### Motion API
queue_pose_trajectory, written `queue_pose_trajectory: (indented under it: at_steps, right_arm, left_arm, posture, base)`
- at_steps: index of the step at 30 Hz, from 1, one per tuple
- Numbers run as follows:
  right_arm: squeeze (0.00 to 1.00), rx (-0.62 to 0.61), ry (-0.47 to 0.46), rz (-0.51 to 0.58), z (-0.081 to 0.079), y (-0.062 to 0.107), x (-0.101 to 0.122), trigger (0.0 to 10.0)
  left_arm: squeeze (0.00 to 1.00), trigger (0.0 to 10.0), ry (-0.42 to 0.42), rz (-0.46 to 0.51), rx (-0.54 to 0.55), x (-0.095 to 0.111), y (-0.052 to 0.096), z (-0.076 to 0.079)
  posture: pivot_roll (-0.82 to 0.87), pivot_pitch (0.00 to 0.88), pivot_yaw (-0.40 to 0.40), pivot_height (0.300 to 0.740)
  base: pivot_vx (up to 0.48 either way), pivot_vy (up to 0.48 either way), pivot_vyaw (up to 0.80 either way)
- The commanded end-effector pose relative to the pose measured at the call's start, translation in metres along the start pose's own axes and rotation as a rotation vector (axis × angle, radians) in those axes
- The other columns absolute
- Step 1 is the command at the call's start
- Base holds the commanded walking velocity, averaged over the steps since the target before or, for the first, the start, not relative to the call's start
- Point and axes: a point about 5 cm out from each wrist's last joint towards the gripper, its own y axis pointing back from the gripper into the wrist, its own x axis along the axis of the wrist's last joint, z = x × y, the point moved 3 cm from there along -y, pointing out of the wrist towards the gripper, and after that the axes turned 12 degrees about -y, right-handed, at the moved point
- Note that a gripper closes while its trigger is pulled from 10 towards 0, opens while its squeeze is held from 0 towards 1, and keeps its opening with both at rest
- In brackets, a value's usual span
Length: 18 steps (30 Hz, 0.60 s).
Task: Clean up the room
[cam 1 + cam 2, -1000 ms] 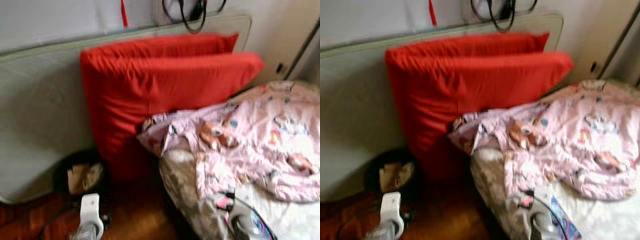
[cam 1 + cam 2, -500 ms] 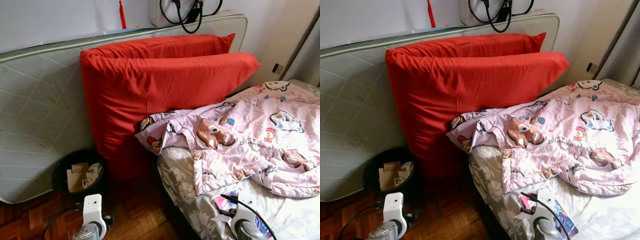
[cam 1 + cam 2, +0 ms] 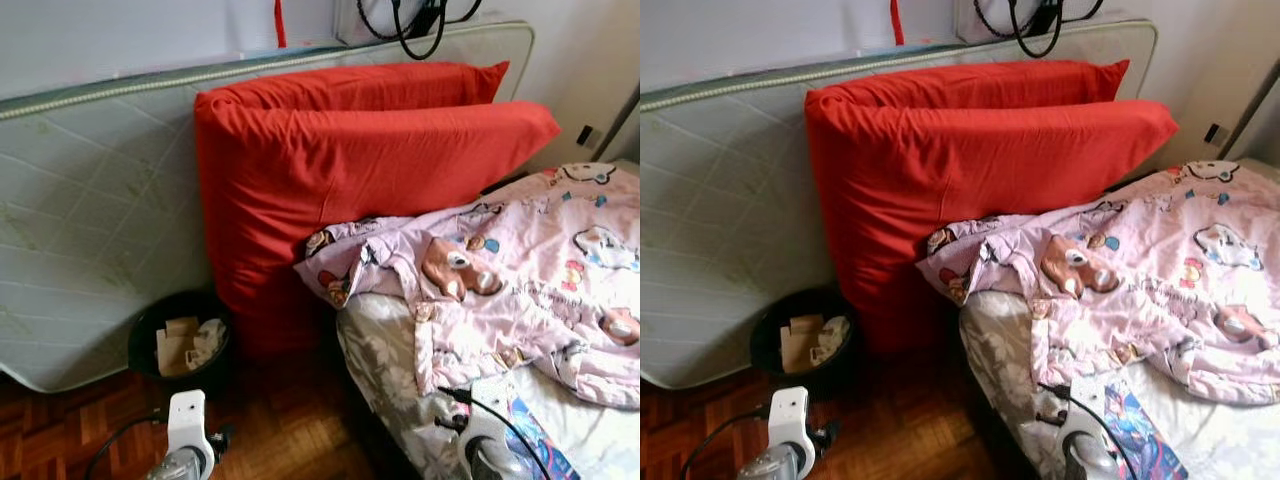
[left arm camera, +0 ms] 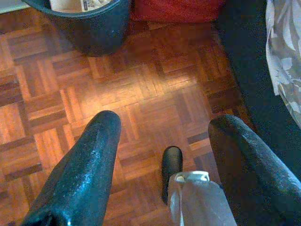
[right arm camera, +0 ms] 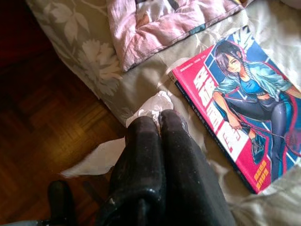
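now | my right gripper (image 5: pixel 160 123) pinching white tissue (image 5: pixel 151 106) over bed edge | left gripper (image 4: pixel 162 146) spread, idle | risk: thin pinch, tissue could slip before bin (image 3: pixel 180 335)

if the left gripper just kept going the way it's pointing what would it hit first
Most likely the bare parquet floor. The left gripper is open and empty, aimed down at the wood. The black bin lies farther along and off to one side, though depth is hard to judge.

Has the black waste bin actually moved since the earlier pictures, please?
No. The black waste bin sits against the red cushion and the mattress; the whole scene shifted, so the camera turned.
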Motion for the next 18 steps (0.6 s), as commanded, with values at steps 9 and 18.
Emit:
queue_pose_trajectory:
  at_steps: [9, 18]
  right_arm:
    - [0.0, -0.002, -0.018, -0.004, -0.0016, -0.0001, -0.0011, 10.0]
    - [0.0, 0.0, -0.022, -0.005, -0.0018, -0.0001, -0.0009, 10.0]
  left_arm:
    - [0.0, 10.0, -0.015, -0.014, 0.007, -0.0006, 0.0, -0.0038]
    - [0.0, 10.0, -0.016, -0.015, 0.008, -0.0004, -0.0001, -0.004]
  posture:
    - [0.07, 0.0, -0.01, 0.74]
    - [0.07, 0.0, -0.007, 0.74]
  base:
    - [0.0, 0.48, 0.0]
    - [0.0, 0.48, 0.0]
